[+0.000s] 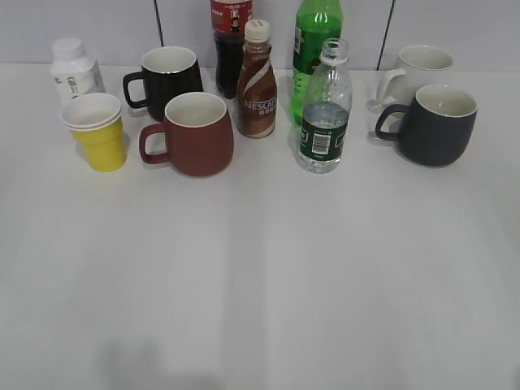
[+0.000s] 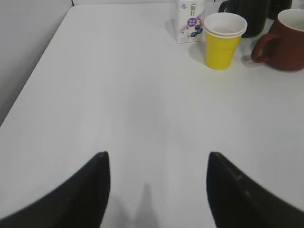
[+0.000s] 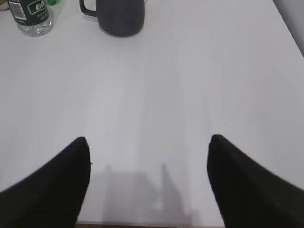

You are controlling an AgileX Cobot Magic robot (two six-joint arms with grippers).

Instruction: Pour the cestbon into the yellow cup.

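The cestbon (image 1: 324,110), a small clear bottle with a dark green label and no cap, stands upright at the table's back right of centre. Its base also shows at the top left of the right wrist view (image 3: 31,16). The yellow cup (image 1: 98,132) stands upright at the back left; it also shows in the left wrist view (image 2: 223,40), white inside. My left gripper (image 2: 156,159) is open and empty over bare table, well short of the cup. My right gripper (image 3: 148,142) is open and empty near the table's front edge. Neither gripper shows in the exterior view.
A maroon mug (image 1: 193,134), black mug (image 1: 169,77), brown Nescafe bottle (image 1: 257,81), green soda bottle (image 1: 316,49), cola bottle (image 1: 230,41), dark grey mug (image 1: 435,124), white mug (image 1: 416,69) and white carton (image 1: 73,69) crowd the back. The table's left edge (image 2: 33,80) shows in the left wrist view.
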